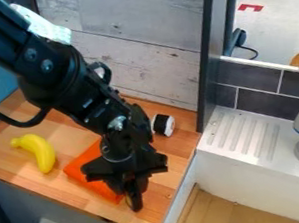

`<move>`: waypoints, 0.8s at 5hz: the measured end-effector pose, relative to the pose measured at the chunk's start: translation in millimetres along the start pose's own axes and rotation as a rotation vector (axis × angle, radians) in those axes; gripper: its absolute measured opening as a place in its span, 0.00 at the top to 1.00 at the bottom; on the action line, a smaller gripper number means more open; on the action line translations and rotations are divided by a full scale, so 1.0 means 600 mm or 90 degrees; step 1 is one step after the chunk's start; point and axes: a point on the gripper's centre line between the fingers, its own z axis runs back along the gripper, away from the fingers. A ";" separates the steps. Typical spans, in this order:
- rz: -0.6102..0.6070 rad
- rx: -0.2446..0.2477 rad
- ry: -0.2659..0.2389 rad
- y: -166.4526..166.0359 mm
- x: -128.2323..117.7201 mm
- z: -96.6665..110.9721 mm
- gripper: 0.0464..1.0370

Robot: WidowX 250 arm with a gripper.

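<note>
Pincer (134,200) low over counter (162,195), apart or clamped: cannot tell; orange cloth (81,162) partly behind.

The robot arm (86,90) looks black all over, with silvery bolts at its joints, a dark cable looping off one side, and a pale, whitish patch wrapped along its upper segment.

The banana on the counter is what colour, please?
The banana is yellow, seen best in the camera view.

Wooden counter (74,134), yellow banana (41,151) on it, orange cloth (84,169), black-and-white cylinder (164,125)
</note>
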 end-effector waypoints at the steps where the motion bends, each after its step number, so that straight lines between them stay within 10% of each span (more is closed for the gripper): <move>1: -0.001 -0.003 -0.012 -0.002 0.002 -0.003 0.65; 2: 0.000 -0.004 -0.019 0.000 0.003 -0.004 0.59; 4: -0.002 -0.007 -0.007 -0.001 -0.002 -0.007 0.03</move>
